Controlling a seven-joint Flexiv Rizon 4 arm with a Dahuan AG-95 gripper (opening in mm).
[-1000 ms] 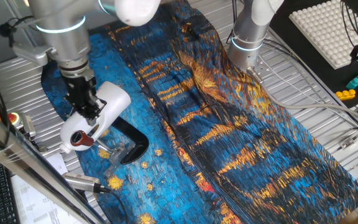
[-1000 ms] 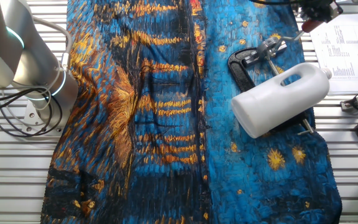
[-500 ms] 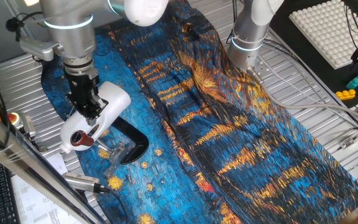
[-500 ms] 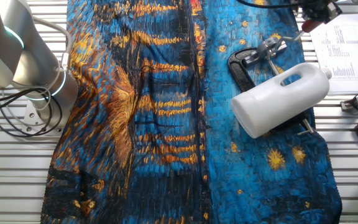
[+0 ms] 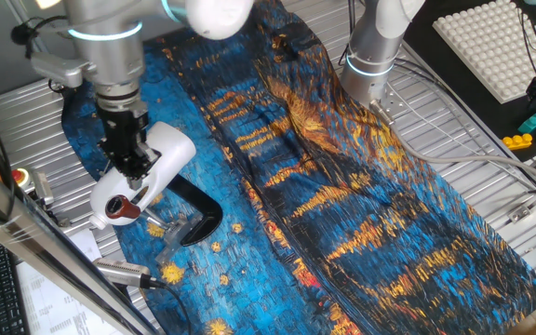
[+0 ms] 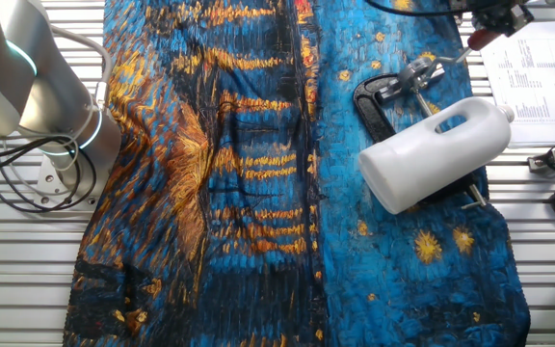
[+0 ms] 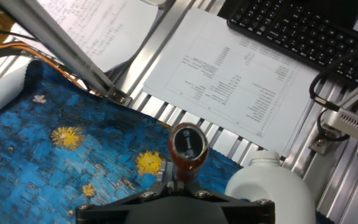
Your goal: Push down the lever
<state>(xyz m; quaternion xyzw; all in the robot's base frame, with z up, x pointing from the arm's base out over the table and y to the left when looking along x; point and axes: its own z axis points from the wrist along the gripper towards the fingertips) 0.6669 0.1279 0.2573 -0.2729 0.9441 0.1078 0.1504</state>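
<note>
The lever is a thin silver rod [image 6: 438, 64] ending in a glossy reddish-brown knob [image 6: 477, 39]. The knob also shows in the one fixed view [image 5: 130, 211] and in the hand view [image 7: 187, 148]. My gripper [image 7: 176, 179] is shut, its fingertips right against the near side of the knob; I see nothing between the jaws. It stands above the knob [image 5: 134, 171], at the frame's top edge in the other fixed view [image 6: 490, 19]. The white plastic jug lies over the black curved base [image 6: 372, 104].
A blue and orange patterned cloth [image 5: 342, 186] covers the slatted metal table. Printed sheets [image 7: 235, 93] and a keyboard [image 7: 297, 31] lie past the cloth's edge. A second robot base [image 5: 375, 56] stands at the back, with a white peg board [image 5: 496, 42] and toy bricks [image 5: 533, 126] beside it.
The arm's upper part has shifted slightly right. The gripper, knob and jug look unmoved.
</note>
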